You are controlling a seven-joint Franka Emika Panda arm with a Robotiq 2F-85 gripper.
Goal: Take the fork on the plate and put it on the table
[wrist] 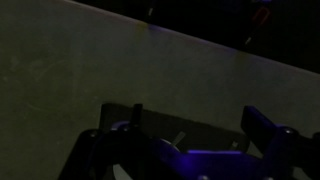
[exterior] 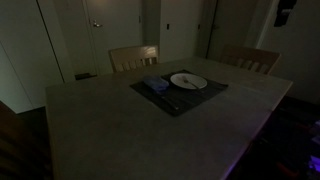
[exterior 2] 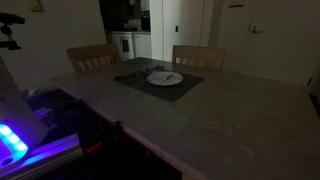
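I see the fork [exterior: 187, 82] as a thin dark streak lying across the plate [exterior: 188, 81], about as long as the plate is wide. In an exterior view the plate [exterior 2: 165, 78] shows as a pale disc, and I can make out the fork there. The plate sits on a dark rectangular placemat [exterior: 178, 92], and a bluish folded napkin [exterior: 155, 86] lies on the mat just beside the plate. The mat rests on the table [exterior: 120, 130]. Two wooden chairs [exterior: 133, 58] [exterior: 252, 60] stand at the table edge beyond the plate.

My gripper [wrist: 178, 135] shows in an exterior view and in the wrist view, at the bottom edge. Its fingers [wrist: 92, 145] are spread wide and nothing is held between them. The table top [wrist: 80, 70] and the placemat lie under it; part of the plate is in that view.
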